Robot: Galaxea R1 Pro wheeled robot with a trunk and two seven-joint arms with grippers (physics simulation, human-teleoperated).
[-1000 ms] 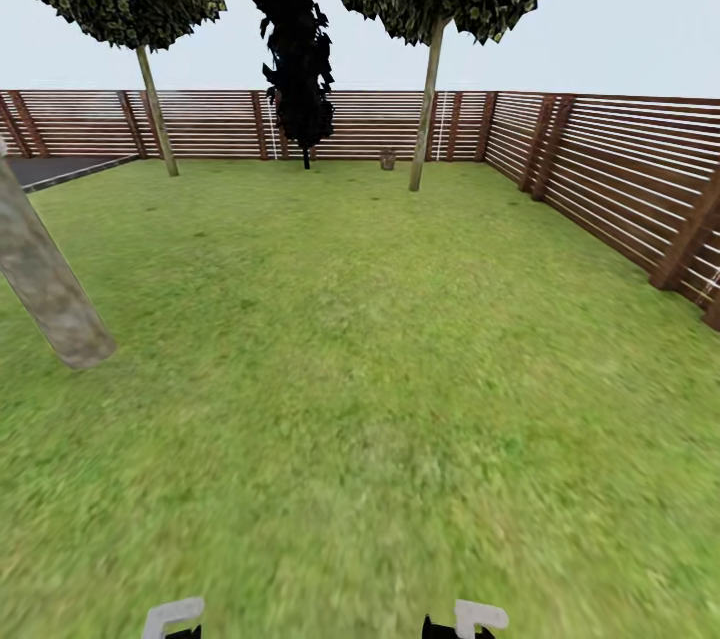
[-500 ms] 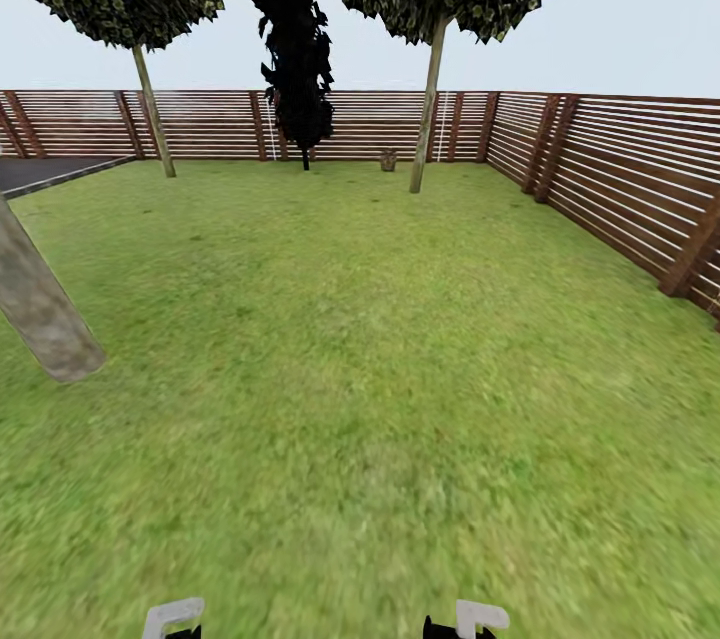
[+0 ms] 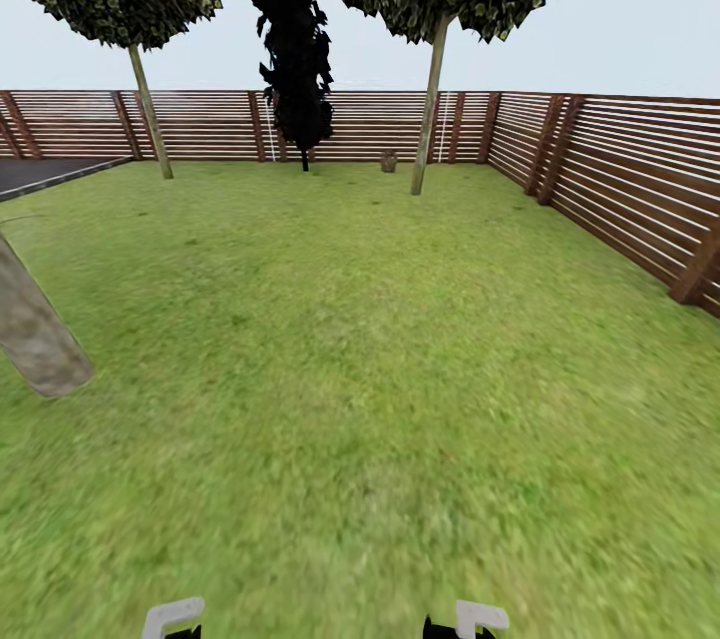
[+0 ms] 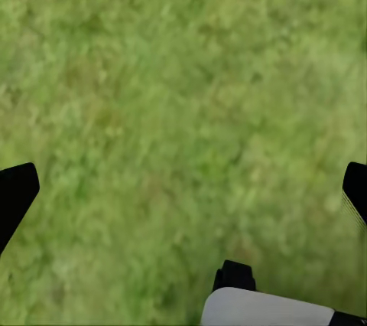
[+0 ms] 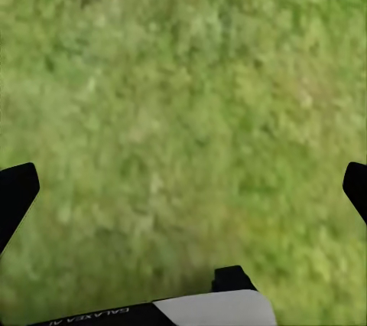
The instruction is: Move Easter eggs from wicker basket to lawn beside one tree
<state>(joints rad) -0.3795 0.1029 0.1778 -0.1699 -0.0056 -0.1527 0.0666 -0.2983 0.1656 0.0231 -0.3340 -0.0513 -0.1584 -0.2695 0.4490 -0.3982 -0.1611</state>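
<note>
Your left gripper (image 4: 183, 188) hangs over bare lawn (image 3: 380, 339) with its black fingers (image 4: 15, 192) spread to opposite margins of the wrist view and nothing between them. The right gripper (image 5: 183, 188) is in the same condition: fingers apart, grass only. Both arms are tucked low in front of the trunk.

The basket (image 3: 388, 160) is a small brown shape at the far edge of the lawn, close to the fence (image 3: 620, 189), well apart from both grippers and roughly straight ahead, a little to your right. Just beside it, further right, stands a pale tree (image 3: 427, 119). The eggs cannot be made out at this range.

Hazards from here:
- A second trunk (image 3: 35, 334) leans close on your left. Any drift that way risks clipping it with the base or left arm.
- The fence converges on the right. Too wide a line leaves little room beside the basket.
- Arriving fast could nudge the light basket and tip it, scattering the eggs.
- The dark cypress (image 3: 293, 39) stands to the left of the basket. Do not take it for the tree.
</note>
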